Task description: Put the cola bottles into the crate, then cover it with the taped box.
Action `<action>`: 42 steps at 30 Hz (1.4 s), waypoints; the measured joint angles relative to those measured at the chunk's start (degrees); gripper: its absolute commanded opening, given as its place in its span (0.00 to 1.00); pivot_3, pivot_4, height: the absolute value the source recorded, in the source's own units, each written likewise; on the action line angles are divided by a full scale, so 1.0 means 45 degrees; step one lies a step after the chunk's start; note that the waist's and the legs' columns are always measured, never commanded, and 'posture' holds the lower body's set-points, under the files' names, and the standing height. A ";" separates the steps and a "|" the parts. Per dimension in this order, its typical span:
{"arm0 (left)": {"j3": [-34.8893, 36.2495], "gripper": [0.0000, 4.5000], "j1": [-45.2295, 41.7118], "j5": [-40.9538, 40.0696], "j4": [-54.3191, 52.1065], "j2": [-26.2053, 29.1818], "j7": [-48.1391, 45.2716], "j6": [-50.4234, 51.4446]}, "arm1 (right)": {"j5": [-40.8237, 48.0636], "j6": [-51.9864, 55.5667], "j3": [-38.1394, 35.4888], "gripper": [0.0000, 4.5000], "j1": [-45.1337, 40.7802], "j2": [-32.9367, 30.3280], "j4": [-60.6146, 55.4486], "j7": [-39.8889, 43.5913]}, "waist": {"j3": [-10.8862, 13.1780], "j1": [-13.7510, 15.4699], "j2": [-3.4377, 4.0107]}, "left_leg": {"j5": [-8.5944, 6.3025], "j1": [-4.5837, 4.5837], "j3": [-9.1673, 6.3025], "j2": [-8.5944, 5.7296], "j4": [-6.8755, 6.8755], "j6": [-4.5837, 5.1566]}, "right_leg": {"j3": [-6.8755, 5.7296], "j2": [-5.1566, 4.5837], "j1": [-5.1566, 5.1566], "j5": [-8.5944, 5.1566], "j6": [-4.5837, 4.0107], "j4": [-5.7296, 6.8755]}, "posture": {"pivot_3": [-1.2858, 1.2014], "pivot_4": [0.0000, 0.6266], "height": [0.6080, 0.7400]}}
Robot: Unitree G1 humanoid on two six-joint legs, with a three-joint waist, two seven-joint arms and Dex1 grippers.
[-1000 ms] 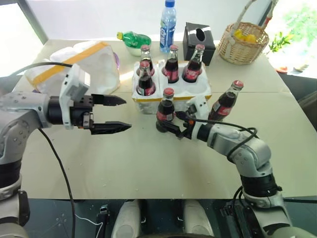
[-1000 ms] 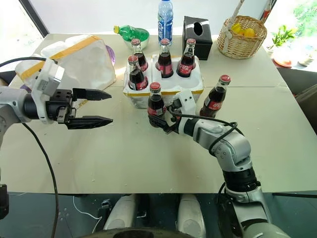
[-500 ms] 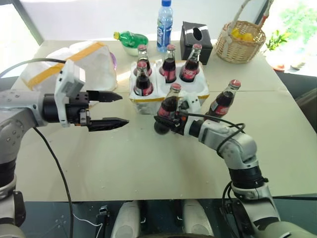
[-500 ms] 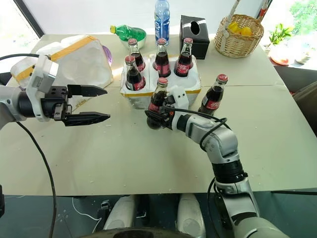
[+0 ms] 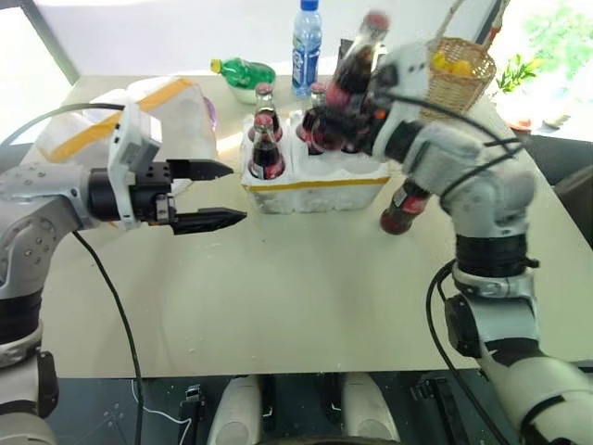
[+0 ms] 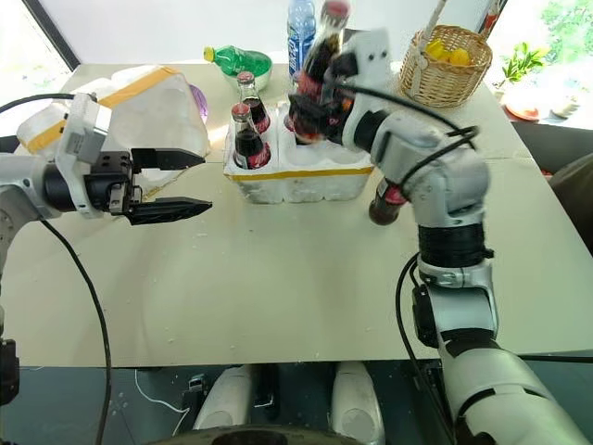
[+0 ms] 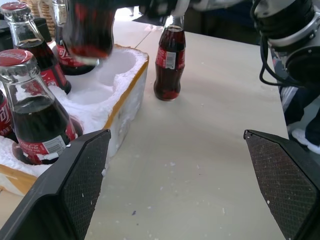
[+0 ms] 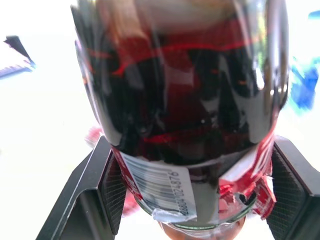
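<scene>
Above the crate (image 5: 315,181), a cola bottle (image 5: 353,69) hangs in the air, its long axis tilted with the red cap leaning up and away toward the far side of the counter (image 5: 278,287) and its base low over the crate's wells. The right gripper (image 5: 363,104) has its fingers clamped around the bottle's lower body, and the right wrist view shows the dark glass and torn red label pinched between the two black pads (image 8: 285,185). The right arm is raised, forearm reaching across and above the crate. Several cola bottles stand upright in the crate's wells, and one more cola bottle (image 5: 404,206) stands upright on the counter just beside the crate's right end. The left gripper (image 5: 215,193) is held out roughly level over the counter to the crate's left, pointing toward it, its fingers spread wide and empty. The taped box (image 5: 153,116) sits behind the left gripper.
</scene>
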 measured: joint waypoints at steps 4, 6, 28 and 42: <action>-0.0021 1.00 0.0003 -0.0002 -0.0011 -0.0067 0.0105 -0.0172 | -0.1104 -0.0579 0.1045 0.63 0.0316 0.0674 0.0955 0.0317 | 0.0002 -0.0016 0.0003 | 0.0000 -0.0011 0.0005 0.0004 -0.0012 0.0000 | -0.0001 0.0007 -0.0015 0.0000 0.0000 -0.0005 | 0.52 0.24 1.00; -0.0016 1.00 0.0016 -0.0006 -0.0019 -0.0065 0.0200 -0.0174 | -0.1481 -0.0639 0.1101 0.74 0.0368 0.0804 0.1304 0.0377 | 0.0002 -0.0006 0.0003 | 0.0000 -0.0012 0.0005 0.0010 -0.0009 0.0000 | -0.0001 0.0004 -0.0010 0.0000 0.0000 -0.0009 | 0.52 0.24 1.00; -0.1079 1.00 -0.0507 0.0370 0.0593 -0.0771 -0.0160 -0.0939 | 0.1759 0.4013 -0.3953 0.99 -0.0395 -0.7357 -0.3111 0.5540 | -0.0005 0.0127 -0.0014 | -0.0010 0.0021 -0.0002 0.0015 -0.0001 0.0018 | -0.0011 -0.0009 0.0048 0.0000 0.0001 -0.0048 | 0.52 0.24 1.00; -0.2102 1.00 -0.1695 0.1157 0.2059 -0.1491 -0.1204 -0.1539 | 0.2712 0.6158 -0.8070 0.99 0.9039 -0.2521 -1.0199 0.1383 | -0.0018 0.0146 -0.0022 | -0.0008 0.0044 -0.0020 0.0011 0.0022 0.0014 | -0.0002 -0.0024 0.0063 0.0001 0.0002 -0.0028 | 0.52 0.24 1.00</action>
